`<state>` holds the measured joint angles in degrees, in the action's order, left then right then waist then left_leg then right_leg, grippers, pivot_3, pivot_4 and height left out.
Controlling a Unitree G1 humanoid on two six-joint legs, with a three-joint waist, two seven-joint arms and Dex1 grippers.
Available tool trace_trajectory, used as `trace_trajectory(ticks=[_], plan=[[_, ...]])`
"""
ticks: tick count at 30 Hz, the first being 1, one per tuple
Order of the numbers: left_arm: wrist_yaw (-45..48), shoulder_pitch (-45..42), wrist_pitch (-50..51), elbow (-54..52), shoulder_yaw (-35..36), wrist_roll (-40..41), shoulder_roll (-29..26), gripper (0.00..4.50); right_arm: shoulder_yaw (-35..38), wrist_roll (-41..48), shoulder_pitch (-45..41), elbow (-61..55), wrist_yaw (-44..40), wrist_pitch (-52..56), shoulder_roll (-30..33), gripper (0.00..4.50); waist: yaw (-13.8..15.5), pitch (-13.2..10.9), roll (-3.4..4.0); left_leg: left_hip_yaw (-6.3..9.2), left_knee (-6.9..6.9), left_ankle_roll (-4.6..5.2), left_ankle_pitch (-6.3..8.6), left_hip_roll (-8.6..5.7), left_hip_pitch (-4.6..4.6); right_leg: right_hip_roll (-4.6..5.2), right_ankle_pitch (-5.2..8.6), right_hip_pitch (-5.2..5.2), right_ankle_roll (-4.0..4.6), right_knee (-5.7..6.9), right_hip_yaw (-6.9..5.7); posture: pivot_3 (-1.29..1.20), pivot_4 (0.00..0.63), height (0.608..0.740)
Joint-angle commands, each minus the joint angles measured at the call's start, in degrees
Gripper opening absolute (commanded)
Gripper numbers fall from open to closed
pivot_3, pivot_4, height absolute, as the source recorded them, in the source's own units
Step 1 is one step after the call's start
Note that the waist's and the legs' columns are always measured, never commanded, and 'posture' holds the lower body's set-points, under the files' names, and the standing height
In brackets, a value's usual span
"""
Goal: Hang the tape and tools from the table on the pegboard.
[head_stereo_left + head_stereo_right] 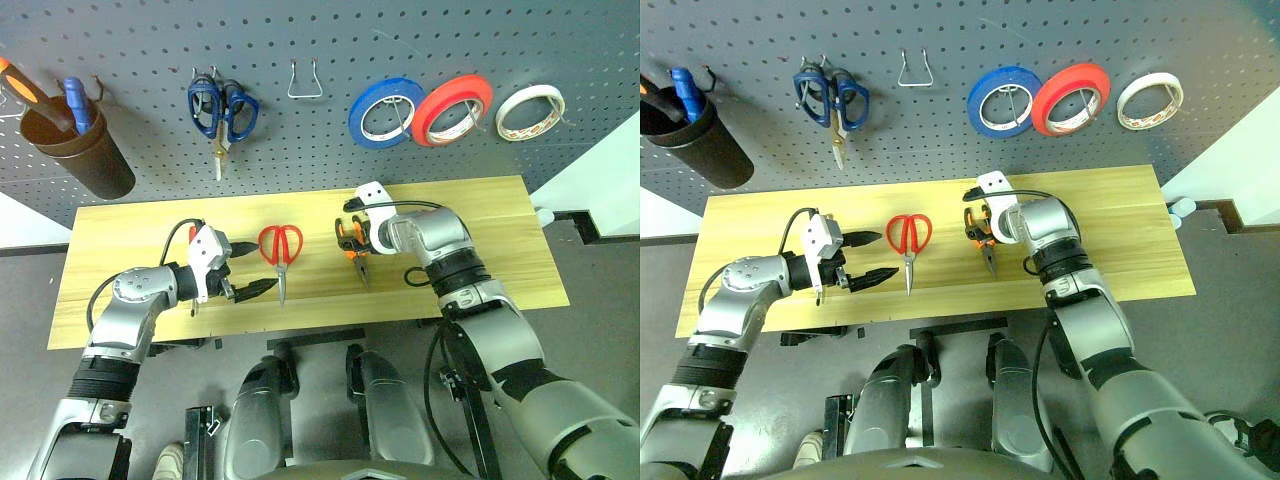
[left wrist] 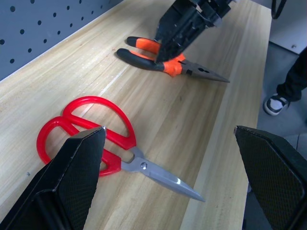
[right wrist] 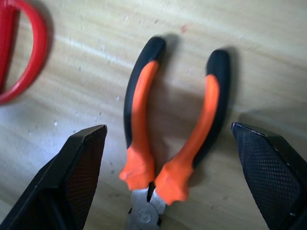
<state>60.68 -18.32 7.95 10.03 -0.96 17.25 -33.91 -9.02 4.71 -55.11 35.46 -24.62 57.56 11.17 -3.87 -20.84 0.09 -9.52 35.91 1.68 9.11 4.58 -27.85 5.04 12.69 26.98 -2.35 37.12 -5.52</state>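
The pegboard spans the 12 o'clock side of the head view, and on it the cream tape hangs at about 2 o'clock, beside a red roll and a blue roll; blue scissors hang at 11 o'clock. Below it lies the table. The right arm reaches in from 5 o'clock, forearm angled toward the centre and wrist bent down, so that the right gripper hangs over the pliers with its fingers spread wide on either side of the handles, touching nothing. The pliers lie flat near the table's middle, nose toward 6 o'clock. The left arm comes in from 8 o'clock, elbow bent, its hand nearly level; the left gripper points toward 3 o'clock, jaws wide apart and empty. The red scissors lie flat just beyond its tips, blades closed and pointing to 6 o'clock.
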Motion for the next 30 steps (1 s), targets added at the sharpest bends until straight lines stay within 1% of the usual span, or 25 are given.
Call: trace_trajectory(ticks=[1, 5, 8, 10, 13, 20, 23, 27, 29, 30], plan=[[-0.04, 0.65, -0.44, -1.71, 1.27, 0.22, -1.03, 4.49, -0.31, 0.22, 0.67, -3.95, -0.46, 2.69, -0.21, 4.35, 0.00, 0.00, 0.00, 0.00, 0.00, 0.00, 0.00, 0.00, -0.03, 0.00, 0.00, 0.03, 0.00, 0.00, 0.00, -0.01, 0.415, 0.730], [-0.09, 0.54, -0.50, -1.49, 1.39, 0.23, -1.22, 4.49, -0.82, 0.09, 1.79, -5.87, 0.07, 3.81, -1.06, 4.35, -0.02, 0.00, 0.00, 0.01, 0.01, -0.02, -0.01, 0.00, -0.35, 0.00, 0.00, 0.32, 0.01, 0.00, 0.00, -0.01, 0.413, 0.730], [-0.19, 0.43, -0.34, -1.59, 1.42, 0.28, -1.23, 4.49, -1.52, -0.76, 2.05, -4.94, 1.28, 3.86, -1.99, 4.35, -0.03, 0.00, 0.00, 0.01, 0.01, -0.02, -0.02, 0.00, -0.51, 0.00, -0.01, 0.46, 0.00, -0.01, -0.01, 0.00, 0.412, 0.730], [-0.22, 0.35, -0.34, -1.55, 1.41, 0.24, -1.24, 4.49, -1.76, -1.08, 1.92, -4.12, 1.93, 4.17, -2.30, 4.35, -0.06, 0.00, 0.00, 0.01, 0.00, -0.03, -0.02, 0.00, -0.51, -0.01, -0.01, 0.45, -0.02, -0.02, -0.02, 0.00, 0.410, 0.730], [-0.23, 0.33, -0.47, -1.37, 1.50, 0.09, -1.42, 4.49, -4.46, -3.36, 2.14, -3.23, 2.52, 2.60, -2.07, 4.35, -0.05, 0.00, 0.00, 0.01, 0.02, -0.04, -0.03, 0.00, -0.50, -0.01, -0.01, 0.45, -0.01, -0.01, -0.03, 0.00, 0.407, 0.730], [-0.69, 0.80, -0.47, -1.79, 1.64, 0.26, -1.38, 4.49, -4.14, -4.38, 0.59, -0.75, 3.03, 1.27, -2.84, 4.35, -0.02, 0.00, 0.00, 0.04, 0.04, -0.04, -0.03, 0.00, -0.50, 0.01, 0.01, 0.43, 0.05, -0.05, -0.03, 0.01, 0.400, 0.730], [-0.88, 1.01, -0.49, -1.91, 1.61, 0.34, -1.43, 4.49, -4.34, -4.84, -0.20, 0.58, 2.97, 1.34, -2.85, 3.85, -0.04, 0.00, 0.00, 0.04, 0.01, -0.05, -0.03, 0.00, -0.51, 0.01, 0.01, 0.44, 0.05, -0.08, -0.03, 0.01, 0.397, 0.730], [-1.06, 1.12, -0.51, -1.94, 1.84, 0.49, -1.59, 4.49, -5.54, -5.14, -1.02, 1.51, 1.08, 2.67, -2.51, 2.61, -0.04, 0.00, 0.00, 0.03, -0.04, -0.05, -0.03, 0.00, -0.52, 0.01, 0.00, 0.46, 0.03, -0.10, -0.04, 0.01, 0.392, 0.730], [-1.03, 1.21, -0.62, -1.85, 1.88, 0.43, -1.69, 4.49, -6.65, -5.39, -1.10, 1.48, -0.30, 3.62, -2.20, 2.07, -0.04, 0.00, 0.00, 0.03, -0.06, -0.06, -0.03, 0.00, -0.53, 0.00, 0.00, 0.47, 0.03, -0.11, -0.04, 0.01, 0.389, 0.730], [-1.01, 1.27, -0.71, -1.79, 1.87, 0.38, -1.73, 4.49, -7.25, -5.45, -0.96, 1.36, -1.09, 3.98, -2.05, 2.05, -0.04, 0.00, -0.01, 0.04, -0.06, -0.06, -0.03, 0.00, -0.53, 0.00, 0.00, 0.47, 0.03, -0.11, -0.04, 0.01, 0.386, 0.730]])
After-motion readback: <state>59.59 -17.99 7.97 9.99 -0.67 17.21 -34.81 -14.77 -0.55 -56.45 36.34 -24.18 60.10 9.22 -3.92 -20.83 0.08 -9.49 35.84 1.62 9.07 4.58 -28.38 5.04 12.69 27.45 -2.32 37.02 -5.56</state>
